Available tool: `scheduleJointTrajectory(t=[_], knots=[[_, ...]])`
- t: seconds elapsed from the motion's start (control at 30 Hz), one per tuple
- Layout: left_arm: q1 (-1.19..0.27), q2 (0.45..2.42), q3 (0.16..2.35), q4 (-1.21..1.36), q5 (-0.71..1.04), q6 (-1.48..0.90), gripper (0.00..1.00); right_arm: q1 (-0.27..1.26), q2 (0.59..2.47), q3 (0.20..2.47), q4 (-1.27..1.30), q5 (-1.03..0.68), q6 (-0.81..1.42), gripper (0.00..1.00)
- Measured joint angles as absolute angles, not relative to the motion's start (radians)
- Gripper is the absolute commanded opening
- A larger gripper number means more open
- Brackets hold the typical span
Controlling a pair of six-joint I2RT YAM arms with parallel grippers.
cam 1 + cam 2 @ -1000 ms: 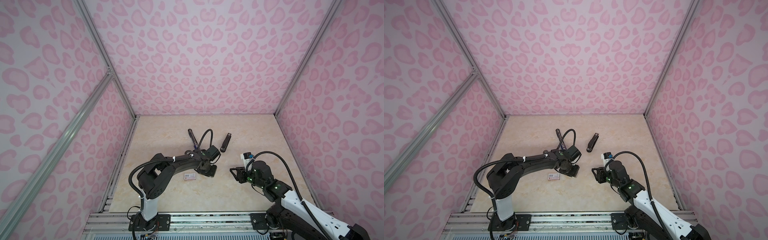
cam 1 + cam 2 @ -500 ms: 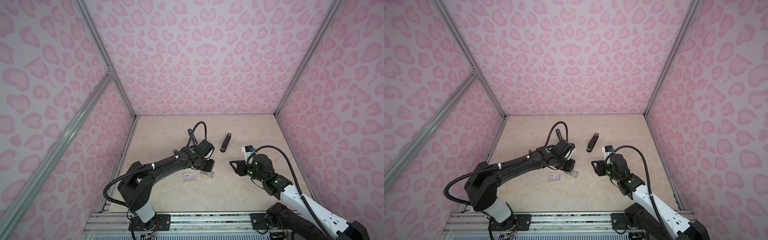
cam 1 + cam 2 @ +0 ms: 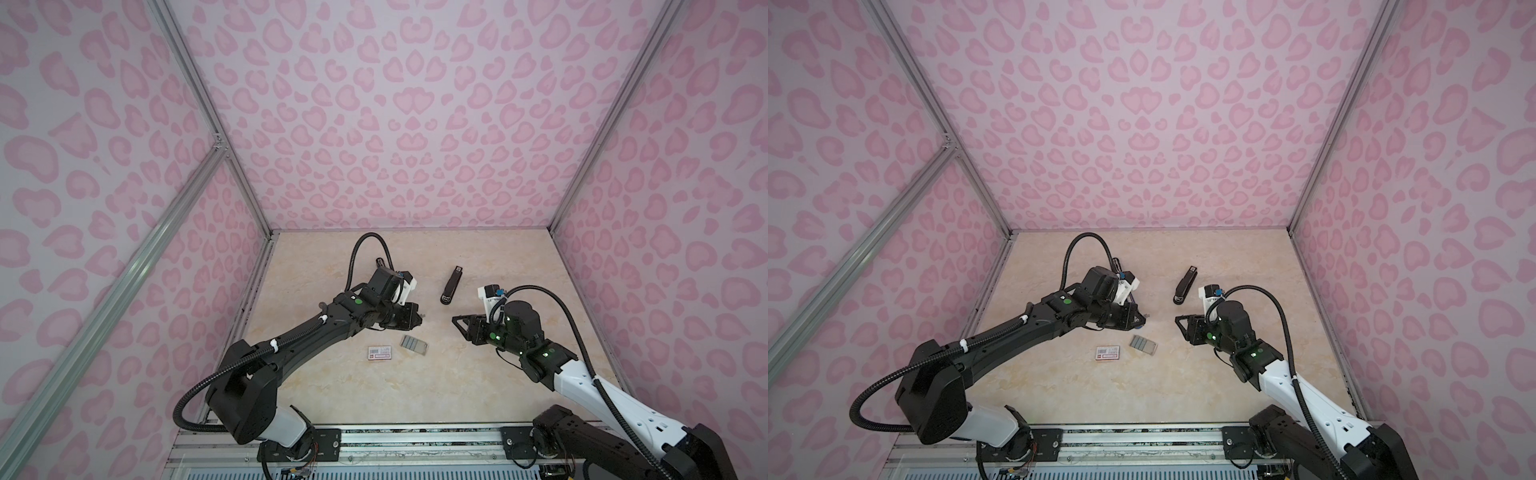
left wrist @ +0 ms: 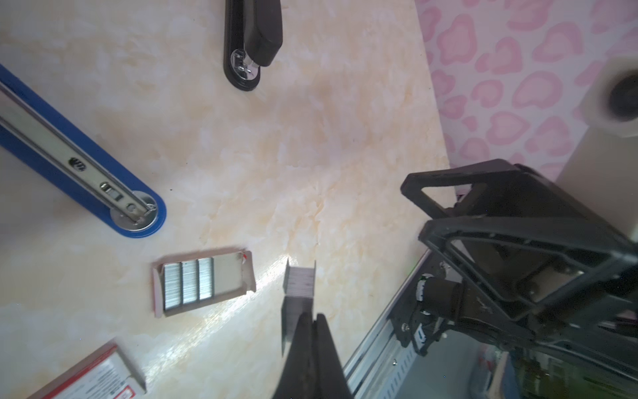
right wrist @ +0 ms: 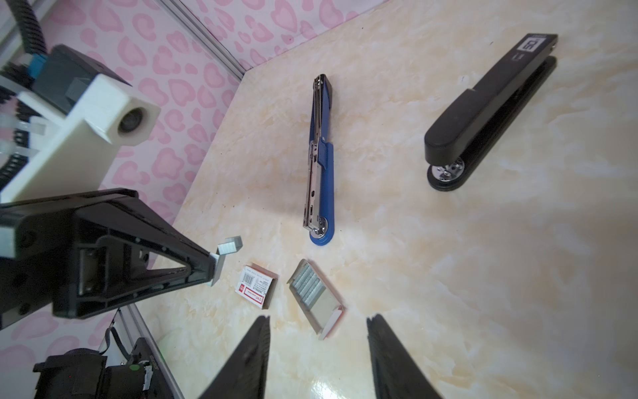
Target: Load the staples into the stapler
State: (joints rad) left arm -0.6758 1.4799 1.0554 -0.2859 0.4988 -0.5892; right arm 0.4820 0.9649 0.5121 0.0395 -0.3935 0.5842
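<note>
Staple strip (image 4: 299, 286): silvery, pinched end-on in the left gripper (image 4: 312, 319), jaws closed tight on it; strip looks kinked partway along. Held off the table (image 3: 478, 257), near the middle, just far of the tray (image 3: 414, 345).
More staples (image 4: 188, 281): three strips side by side in the open card tray, filling one end, the other end bare. Tray lies flat, mid-table.
Box sleeve (image 3: 380, 353): white and red, barcoded, just left of the tray, apart from it.
Blue stapler (image 5: 319, 165): hinged open flat, metal channel up, far of the held strip; largely hidden behind the left arm in both top views.
Black stapler (image 3: 451, 286): closed, far right of centre, well apart from the strip.
Right gripper (image 3: 460, 331): jaws partly spread, empty, above the table right of the tray, pointing left
</note>
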Motion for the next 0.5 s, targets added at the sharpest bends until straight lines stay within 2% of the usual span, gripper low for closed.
scheduleJointTrajectory(t=[0.2, 0.5], knots=[[-0.637, 1.44, 0.969, -0.029, 0.657, -0.723, 0.03, 0.464, 0.964, 0.519, 0.056, -0.444, 0.637, 0.48], [-0.597, 1.42, 0.858, 0.395, 0.803, -0.949, 0.03, 0.456, 0.968, 0.556, 0.107, -0.501, 0.734, 0.49]])
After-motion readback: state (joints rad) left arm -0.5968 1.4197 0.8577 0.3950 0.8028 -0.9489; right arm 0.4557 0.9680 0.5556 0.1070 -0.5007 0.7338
